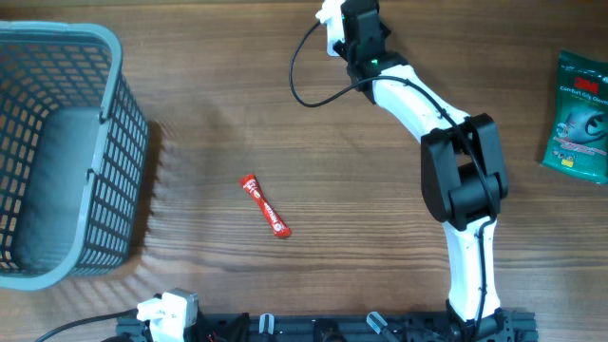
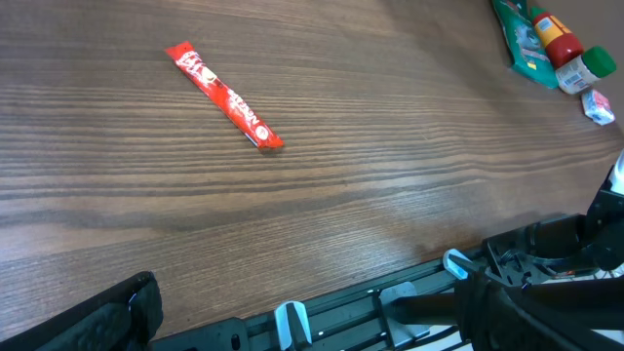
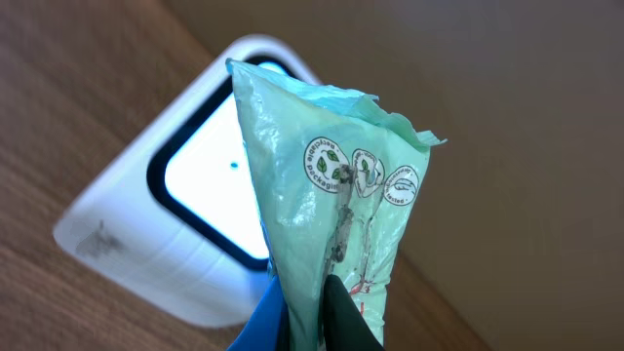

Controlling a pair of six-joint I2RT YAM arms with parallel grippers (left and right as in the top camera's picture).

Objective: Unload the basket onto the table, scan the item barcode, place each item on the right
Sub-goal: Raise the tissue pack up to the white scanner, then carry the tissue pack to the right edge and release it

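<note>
In the right wrist view my right gripper (image 3: 310, 327) is shut on the lower end of a pale green plastic pouch (image 3: 331, 185), pinched between a blue finger and a black finger (image 3: 343, 322). The pouch stands upright, its printed round logos facing the camera, directly in front of the lit window of the white barcode scanner (image 3: 180, 210). Overhead, that gripper (image 1: 358, 38) sits at the table's far edge beside the scanner (image 1: 329, 21), and the pouch is hidden beneath it. My left gripper (image 2: 312, 297) rests open and empty over the near rail.
A red stick sachet (image 1: 264, 205) lies mid-table, also seen in the left wrist view (image 2: 224, 96). A grey mesh basket (image 1: 119, 180) stands at the left. A green packet (image 1: 578, 114) lies at the right edge, with a small bottle (image 2: 565, 44) beside it.
</note>
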